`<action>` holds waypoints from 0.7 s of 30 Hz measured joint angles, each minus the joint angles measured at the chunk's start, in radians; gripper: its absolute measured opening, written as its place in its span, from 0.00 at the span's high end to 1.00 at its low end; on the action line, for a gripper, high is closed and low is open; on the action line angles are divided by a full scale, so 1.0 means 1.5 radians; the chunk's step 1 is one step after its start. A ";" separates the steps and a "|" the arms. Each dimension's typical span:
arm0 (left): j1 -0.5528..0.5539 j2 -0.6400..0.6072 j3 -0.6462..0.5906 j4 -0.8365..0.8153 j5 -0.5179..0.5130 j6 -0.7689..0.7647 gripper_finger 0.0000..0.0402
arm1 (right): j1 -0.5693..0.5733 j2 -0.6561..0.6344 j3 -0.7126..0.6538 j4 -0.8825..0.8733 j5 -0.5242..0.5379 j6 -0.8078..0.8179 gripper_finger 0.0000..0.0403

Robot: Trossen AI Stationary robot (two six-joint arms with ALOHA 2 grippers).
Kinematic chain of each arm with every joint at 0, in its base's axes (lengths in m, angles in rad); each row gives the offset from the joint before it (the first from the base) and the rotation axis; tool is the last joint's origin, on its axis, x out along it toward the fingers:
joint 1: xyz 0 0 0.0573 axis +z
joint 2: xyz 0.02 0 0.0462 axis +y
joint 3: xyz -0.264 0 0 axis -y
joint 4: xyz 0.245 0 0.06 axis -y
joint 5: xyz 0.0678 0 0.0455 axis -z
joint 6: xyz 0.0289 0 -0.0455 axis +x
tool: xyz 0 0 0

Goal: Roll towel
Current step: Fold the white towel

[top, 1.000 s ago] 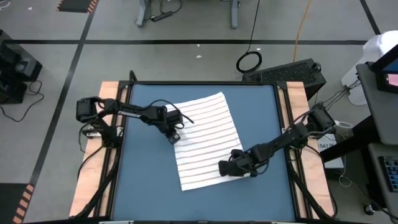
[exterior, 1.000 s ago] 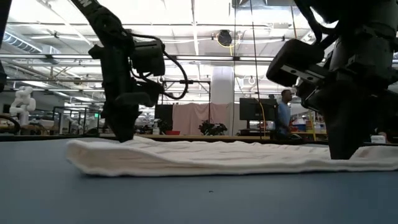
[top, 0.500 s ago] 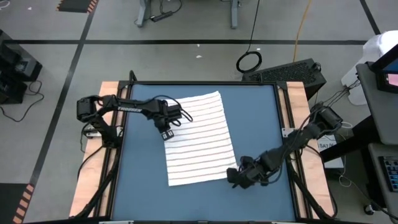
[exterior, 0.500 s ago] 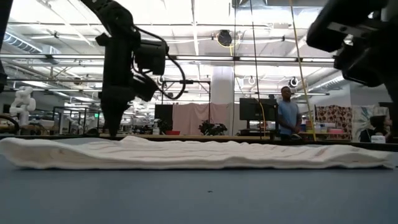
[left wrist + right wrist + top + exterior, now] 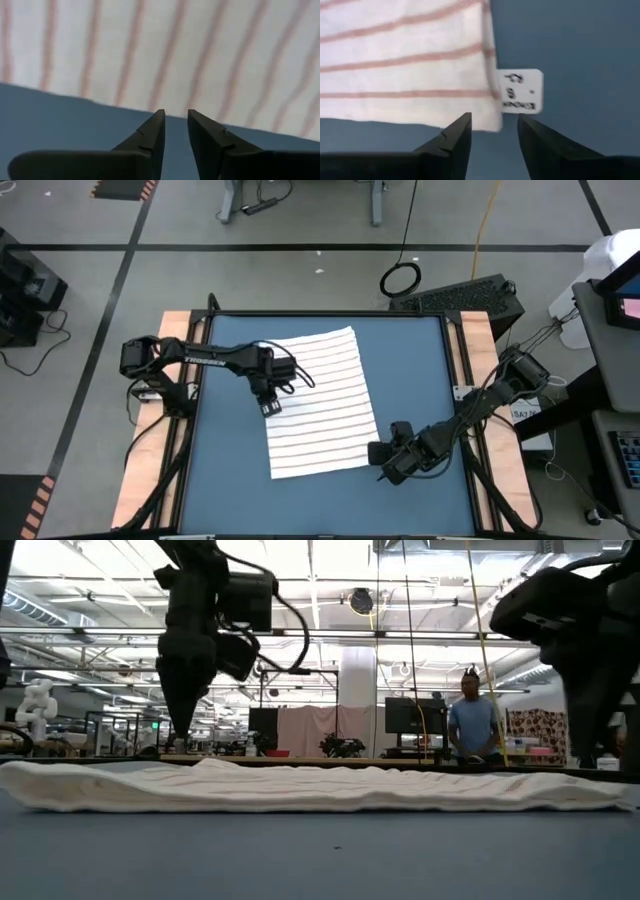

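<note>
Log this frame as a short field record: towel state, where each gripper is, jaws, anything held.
towel: spread flat on the blue table, not rolled, white tag at one corner
left gripper: above towel's left edge, jaws slightly apart, holding nothing
right gripper: just off towel's near right corner, jaws open, holding nothing
person: standing in the room behind

The towel (image 5: pixel 315 405) is thin, softly creased cloth — the tabletop (image 5: pixel 420 380) smooth matt blue, edged in bare wood.
</note>
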 joint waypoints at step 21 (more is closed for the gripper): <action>-0.183 -0.008 0.000 0.138 0.020 -0.246 0.78 | 0.017 0.063 0.000 0.086 -0.020 -0.003 0.65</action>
